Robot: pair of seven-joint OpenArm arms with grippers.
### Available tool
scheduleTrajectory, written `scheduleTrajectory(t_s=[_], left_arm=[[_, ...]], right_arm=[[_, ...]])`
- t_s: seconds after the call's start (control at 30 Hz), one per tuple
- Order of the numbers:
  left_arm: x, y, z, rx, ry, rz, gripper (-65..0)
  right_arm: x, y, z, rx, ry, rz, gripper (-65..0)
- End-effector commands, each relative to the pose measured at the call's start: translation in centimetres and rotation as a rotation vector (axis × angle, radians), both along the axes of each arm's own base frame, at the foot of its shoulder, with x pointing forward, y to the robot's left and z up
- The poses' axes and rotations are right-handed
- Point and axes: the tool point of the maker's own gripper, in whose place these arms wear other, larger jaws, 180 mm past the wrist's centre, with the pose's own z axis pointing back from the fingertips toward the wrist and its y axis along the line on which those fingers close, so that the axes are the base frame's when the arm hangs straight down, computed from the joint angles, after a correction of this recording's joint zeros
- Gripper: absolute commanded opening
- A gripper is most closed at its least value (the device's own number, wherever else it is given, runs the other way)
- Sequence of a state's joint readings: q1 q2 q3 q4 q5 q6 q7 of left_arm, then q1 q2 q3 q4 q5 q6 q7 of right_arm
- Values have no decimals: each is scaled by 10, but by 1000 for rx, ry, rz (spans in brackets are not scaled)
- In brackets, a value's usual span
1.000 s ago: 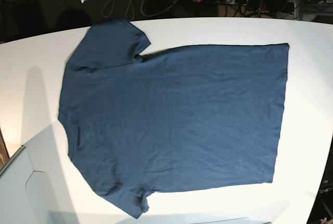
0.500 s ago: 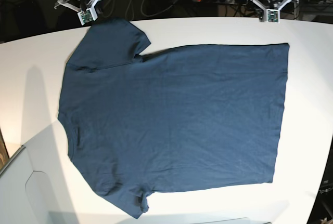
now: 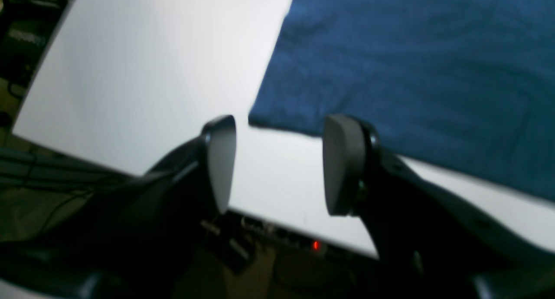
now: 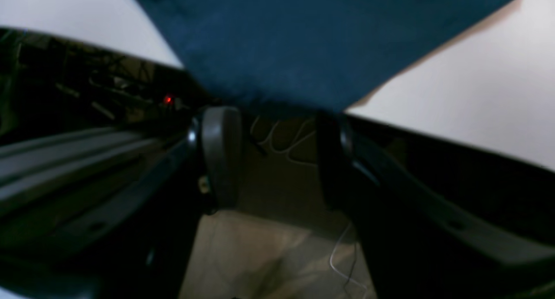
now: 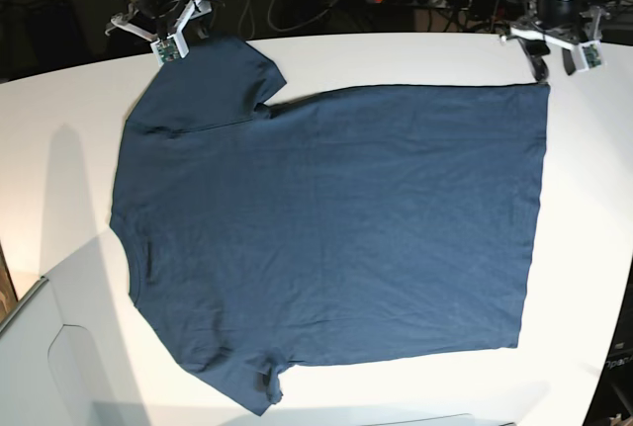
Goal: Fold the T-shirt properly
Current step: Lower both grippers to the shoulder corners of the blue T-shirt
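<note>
Both grippers have risen and moved out over the far edge of the white table (image 5: 59, 149) since the earlier frames, when they hung back among the cables beyond it. Now the left gripper (image 5: 560, 55) sits just beside the T-shirt's (image 5: 336, 228) far hem corner, and the right gripper (image 5: 170, 39) sits at the tip of the far sleeve.

The navy T-shirt lies flat and fully spread across the table, neck toward the right gripper's side, hem toward the left gripper's side, with no fold made yet.

On the left wrist view, the left gripper (image 3: 277, 164) has its jaws well apart, the hem corner just ahead of them and not between them. On the right wrist view, the right gripper (image 4: 273, 156) is likewise spread, with the sleeve edge just above its pads (image 4: 219, 153).

I judge this to be the approach before the first grasp. Next, each gripper likely needs to close on the far edge of the cloth without bunching it.
</note>
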State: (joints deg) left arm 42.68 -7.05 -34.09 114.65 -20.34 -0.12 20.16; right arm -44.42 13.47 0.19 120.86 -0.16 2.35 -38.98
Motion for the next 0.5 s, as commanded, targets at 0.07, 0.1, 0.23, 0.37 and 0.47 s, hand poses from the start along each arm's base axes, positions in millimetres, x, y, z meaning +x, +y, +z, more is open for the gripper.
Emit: scheduleTrajectory(t_s=[0.07,0.1,0.23,0.37,0.47], left_arm=[[9,11,-5,-1,-29,29,-338],[12,17,-9,0,-25,33,-338],[12,38,-42,-30,25,85,-337],[10,53,-65,-51,65,124,-337],[11,59,-78,-69,76,153,-336]], right_arm=[[9,3,7,9,-38,20,-381],[11,3,7,8,-43,19,-381],[16,1,9,5,-58,16,-381],[20,1,10,5,-69,16,-376],[23,3,11,8,-75,19,-375]])
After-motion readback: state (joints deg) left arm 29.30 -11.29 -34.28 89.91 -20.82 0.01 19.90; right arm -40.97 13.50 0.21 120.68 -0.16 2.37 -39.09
